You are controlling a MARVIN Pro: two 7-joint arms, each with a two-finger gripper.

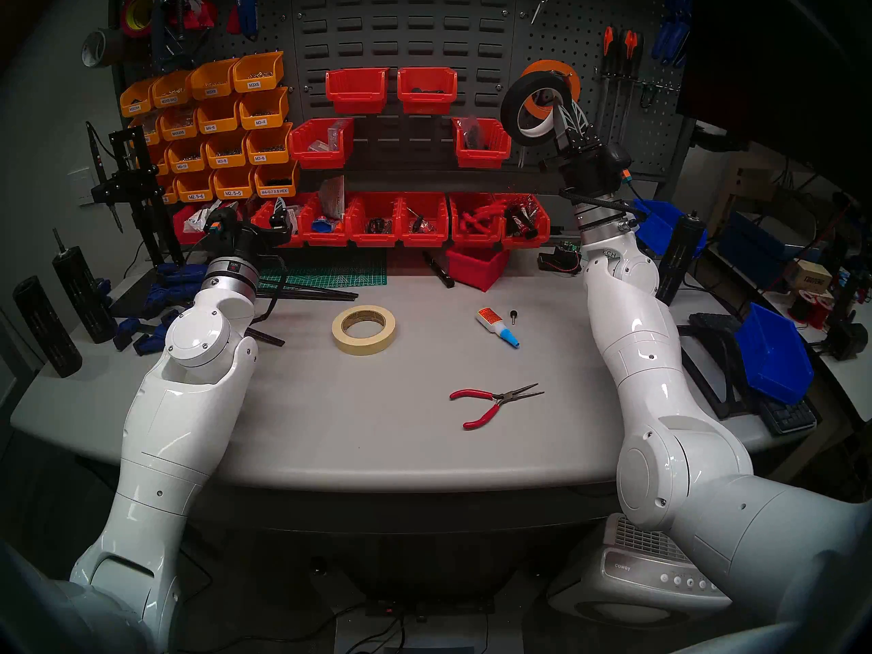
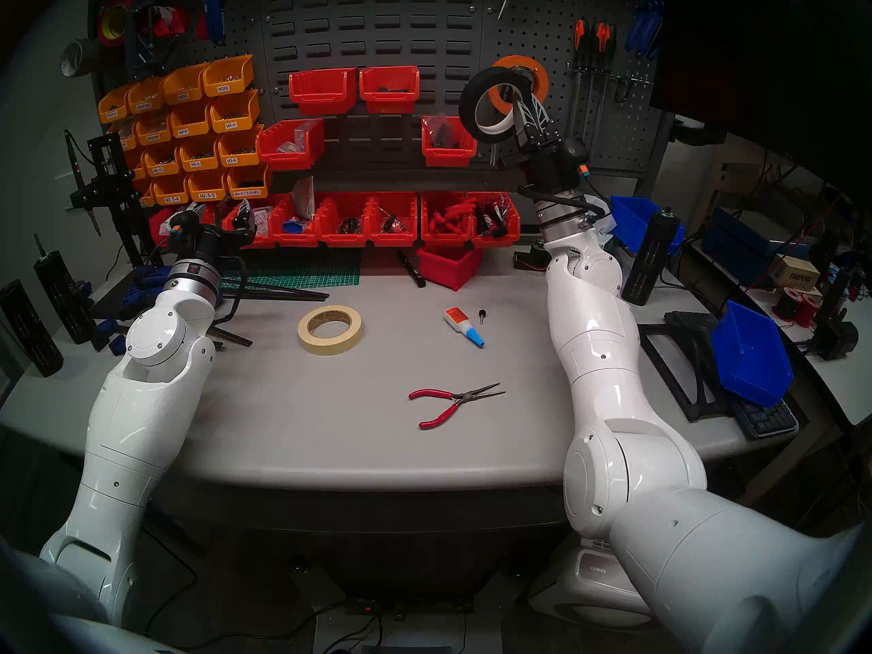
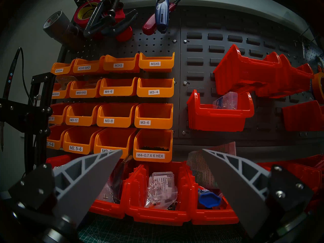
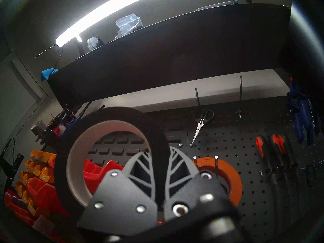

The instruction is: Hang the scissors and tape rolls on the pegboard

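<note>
The dark grey perforated metal pegboard (image 1: 613,39) is standing behind the grey worktable (image 1: 377,426). The right gripper (image 1: 561,108) is reaching up in front of it, its jaws pinching the wall of the black tape roll with a white core (image 1: 514,112), which is sitting left of the fingers, just beside the hanging wide orange tape roll (image 4: 229,177). The cream masking tape roll (image 1: 364,329) is lying flat on the table, well apart from both grippers. The left gripper (image 3: 162,167) is hovering near the red bins (image 3: 157,202), jaws spread and empty. Dark-handled scissors (image 4: 201,123) are hanging higher on the pegboard.
</note>
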